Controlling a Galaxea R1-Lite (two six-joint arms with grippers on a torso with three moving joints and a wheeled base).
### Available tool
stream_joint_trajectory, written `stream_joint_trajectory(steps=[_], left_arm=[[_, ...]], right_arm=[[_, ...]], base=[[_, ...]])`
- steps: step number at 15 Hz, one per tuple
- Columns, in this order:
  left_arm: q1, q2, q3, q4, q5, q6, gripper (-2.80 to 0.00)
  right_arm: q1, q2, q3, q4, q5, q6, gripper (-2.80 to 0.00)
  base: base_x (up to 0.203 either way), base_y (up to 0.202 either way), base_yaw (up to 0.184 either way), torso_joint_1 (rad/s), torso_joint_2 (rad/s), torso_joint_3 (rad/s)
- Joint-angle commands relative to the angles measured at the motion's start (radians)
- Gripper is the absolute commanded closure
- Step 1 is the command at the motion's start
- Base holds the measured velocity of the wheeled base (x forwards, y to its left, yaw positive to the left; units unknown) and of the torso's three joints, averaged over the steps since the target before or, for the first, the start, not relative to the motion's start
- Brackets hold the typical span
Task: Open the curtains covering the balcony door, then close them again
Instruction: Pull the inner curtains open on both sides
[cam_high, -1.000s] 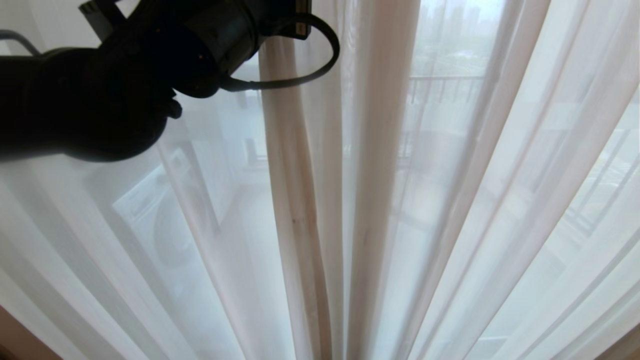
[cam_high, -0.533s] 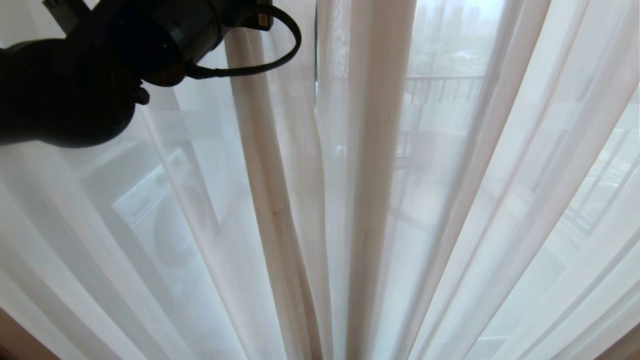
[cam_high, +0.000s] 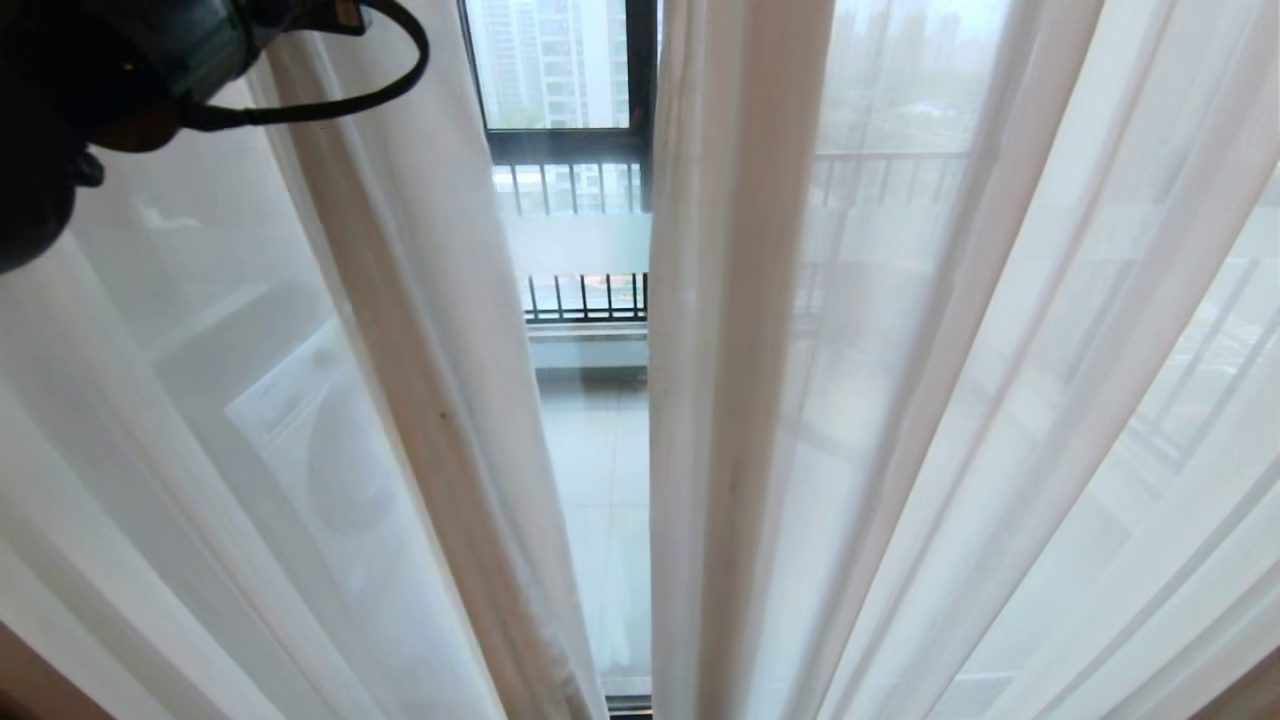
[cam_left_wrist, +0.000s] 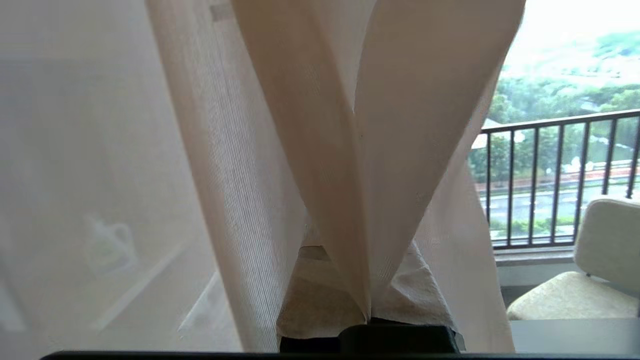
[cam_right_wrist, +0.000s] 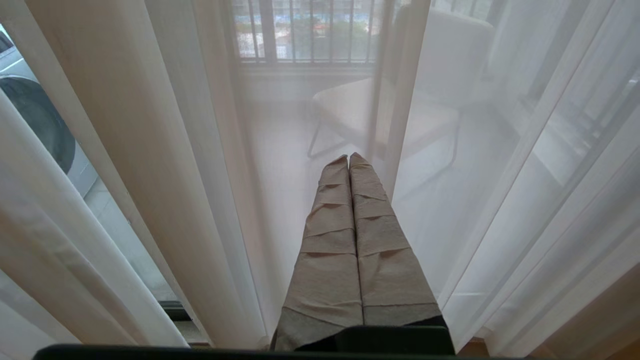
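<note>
**Opening pull on the left sheer panel, gap forming at centre**

I have the left gripper (cam_left_wrist: 367, 320) clamped tight on a fold of the curtains (cam_high: 420, 330); in the left wrist view the voile rises out of the closed tips in a V-shaped pleat, so the grip is on the leading edge of the left sheer panel. In the head view only the dark wrist and its looped cable (cam_high: 330, 95) show, high in the upper left corner, with that hem hanging slanted down from them. The right gripper (cam_right_wrist: 350, 162) is parked low in front of the drapes, its wrapped fingers (cam_right_wrist: 330, 240) pressed together on nothing.

A narrow opening stands between the two sheer panels. Through it I see the balcony door (cam_high: 640, 90), its black frame, the frosted band across the glass, the railing (cam_high: 585, 295) beyond. A pale chair (cam_left_wrist: 590, 280) sits out on the balcony.

Judgement: opening is under way, well short of done; the right panel hangs untouched.

Notes for the pull:
- keep the sweep level and sideways; a downward drag would load the track
- go slowly, voile is slippery and a thin pinch may slide out
- watch that the cable does not snag the fabric
</note>
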Motion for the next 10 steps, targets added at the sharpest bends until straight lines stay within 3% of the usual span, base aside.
stream_joint_trajectory(steps=[1, 5, 10], left_arm=[[0.086, -0.091, 0.087, -0.004, -0.001, -0.001, 0.00], [0.229, -0.148, 0.175, -0.005, -0.006, -0.028, 0.00], [0.322, -0.157, 0.185, -0.003, -0.009, -0.038, 0.00]], right_arm=[[0.000, 0.000, 0.000, 0.000, 0.001, 0.000, 0.00], [0.000, 0.000, 0.000, 0.001, 0.001, -0.002, 0.00], [0.000, 0.000, 0.000, 0.000, -0.001, 0.000, 0.00]], base=[[0.000, 0.000, 0.000, 0.000, 0.00, 0.000], [0.000, 0.000, 0.000, 0.000, 0.00, 0.000], [0.000, 0.000, 0.000, 0.000, 0.00, 0.000]])
